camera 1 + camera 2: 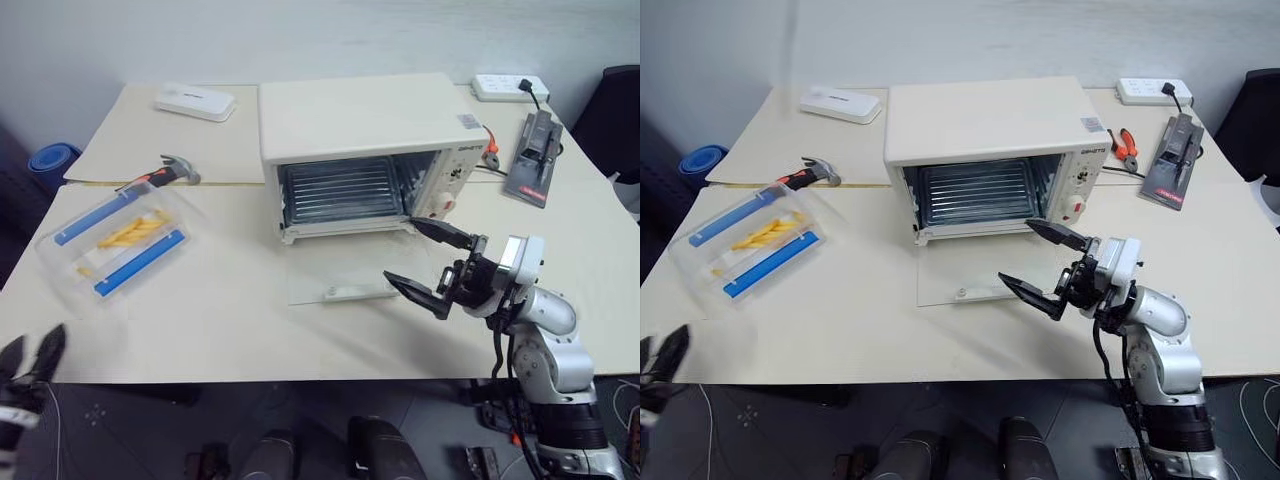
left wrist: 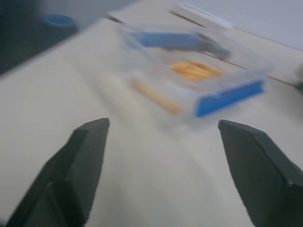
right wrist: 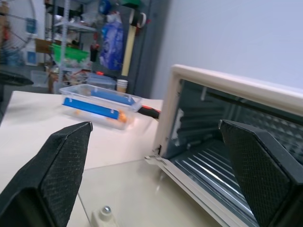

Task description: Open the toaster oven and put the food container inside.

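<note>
Food container [image 1: 122, 243], a clear box with two blue side strips and yellow fries inside, lies on the left of the worktop [image 1: 230, 330], blurred in the left wrist view. Nearest, the left end effector [image 1: 28, 357] is cut off at the frame's lower-left corner, released and empty. The right end effector [image 1: 432, 262] hangs released beside the lowered glass door [image 1: 340, 275]. Beyond it, the toaster oven [image 1: 360, 130] stands open; the right wrist view shows its wire rack [image 3: 222, 163] close. A hammer [image 1: 160, 174] lies behind the container.
</note>
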